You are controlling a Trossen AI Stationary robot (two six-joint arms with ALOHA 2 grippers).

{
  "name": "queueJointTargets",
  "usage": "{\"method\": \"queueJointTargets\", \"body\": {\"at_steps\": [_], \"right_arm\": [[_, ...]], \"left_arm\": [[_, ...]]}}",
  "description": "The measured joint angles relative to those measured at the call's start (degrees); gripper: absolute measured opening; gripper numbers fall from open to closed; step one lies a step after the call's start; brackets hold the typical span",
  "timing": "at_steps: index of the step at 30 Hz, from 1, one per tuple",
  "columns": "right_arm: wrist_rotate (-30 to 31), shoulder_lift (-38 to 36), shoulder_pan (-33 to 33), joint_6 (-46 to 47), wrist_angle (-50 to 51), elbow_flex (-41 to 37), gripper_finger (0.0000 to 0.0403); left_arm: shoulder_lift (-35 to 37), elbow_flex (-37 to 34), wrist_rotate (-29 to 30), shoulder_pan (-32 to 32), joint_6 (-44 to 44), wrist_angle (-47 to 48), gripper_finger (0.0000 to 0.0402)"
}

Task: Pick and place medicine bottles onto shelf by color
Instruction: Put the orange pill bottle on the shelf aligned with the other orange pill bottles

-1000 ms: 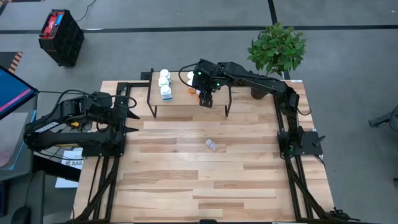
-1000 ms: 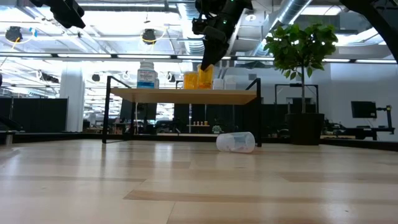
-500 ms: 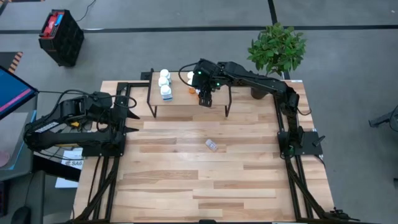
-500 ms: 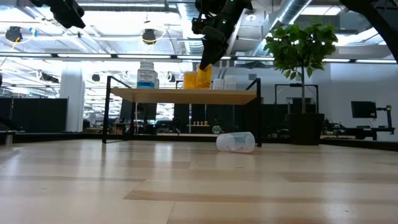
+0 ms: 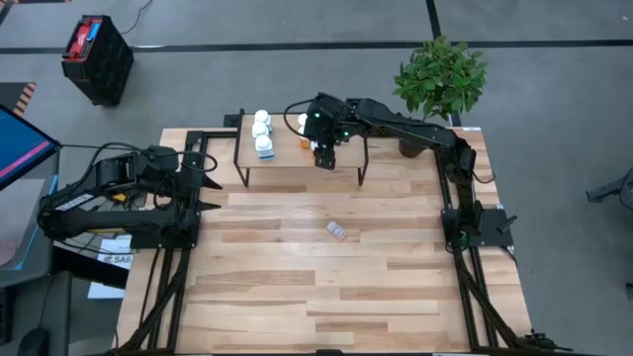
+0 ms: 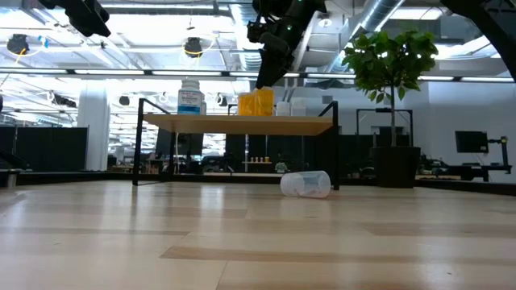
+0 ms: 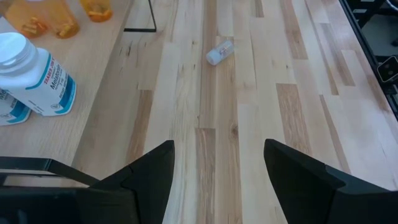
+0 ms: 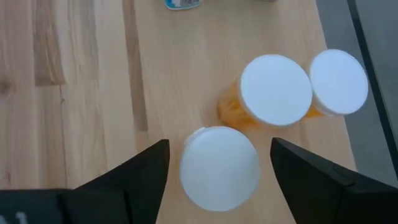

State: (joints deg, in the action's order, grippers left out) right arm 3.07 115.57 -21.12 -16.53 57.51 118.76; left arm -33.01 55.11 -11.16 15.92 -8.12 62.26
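While our right jaws (image 8: pixel 219 180) hung open above three orange bottles (image 8: pixel 276 90) on the shelf (image 5: pixel 287 156), our left jaws (image 7: pixel 217 165) waited open.

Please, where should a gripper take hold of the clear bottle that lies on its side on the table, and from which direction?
The clear bottle lies on its side on open tabletop, clear of the shelf. Probably best to come straight down from above and close the fingers across its round body, at mid-length, crosswise to its long axis so it cannot roll.
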Motion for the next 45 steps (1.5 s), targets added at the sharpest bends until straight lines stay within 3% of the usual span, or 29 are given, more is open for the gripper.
{"method": "queueJointTargets", "body": {"at_steps": [11,20,24,38,45], "right_arm": [[1.2,0.0,1.4,-0.4,1.0,0.8,0.0302],[4.4,-0.3,1.6,1.6,15.1,9.1,0.0302],[4.4,-0.2,1.2,3.8,22.6,9.2,0.0296],[6.9,0.0,0.7,4.2,11.2,2.0,0.014],[7.0,0.0,0.7,4.5,11.5,2.0,0.0097]], "left_arm": [[0.0,0.0,0.0,0.0,0.0,0.0,0.0233],[0.0,0.0,0.0,0.0,0.0,0.0,0.0233],[0.0,0.0,0.0,0.0,0.0,0.0,0.0233],[0.0,0.0,0.0,0.0,0.0,0.0,0.0233],[0.0,0.0,0.0,0.0,-0.4,0.0,0.0233]]}}
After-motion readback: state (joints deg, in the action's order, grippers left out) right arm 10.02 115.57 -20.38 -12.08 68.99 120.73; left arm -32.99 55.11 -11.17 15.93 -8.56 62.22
